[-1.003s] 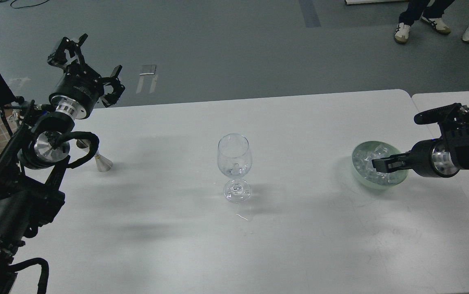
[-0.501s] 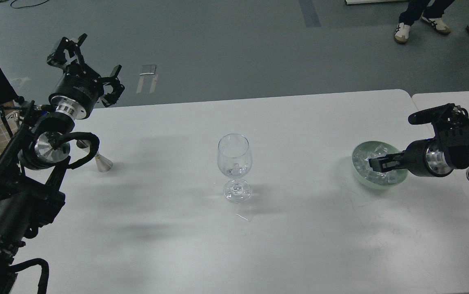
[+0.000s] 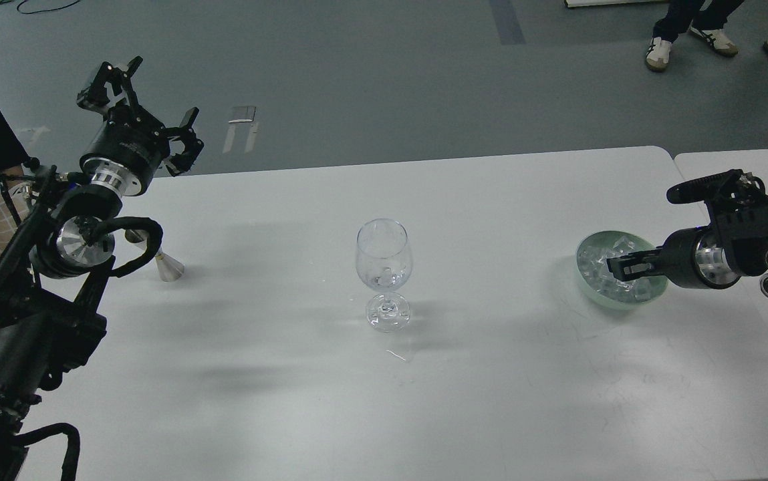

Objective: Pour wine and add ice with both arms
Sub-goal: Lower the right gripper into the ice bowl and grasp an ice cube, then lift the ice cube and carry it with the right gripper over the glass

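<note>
Ice (image 3: pixel 599 266) heaped in a pale green bowl (image 3: pixel 584 280) at the table's right end, with the right gripper (image 3: pixel 614 267) reached in among the cubes.

The cubes are judged small, hard, wet and slippery, so one should be pinched squarely across two flat faces with light, steady pressure; a skewed grip could shoot it out. Whether the right claw is closed on a cube cannot be told, its dark tips being lost among the ice. The left gripper (image 3: pixel 143 100) is held high over the table's far left edge, fingers spread and empty. The wine glass (image 3: pixel 384 272), thin, fragile and top-heavy, stands at the centre, well apart from the bowl; any liquid inside is barely discernible. A metal jigger (image 3: pixel 168 265) rests near the left arm.
</note>
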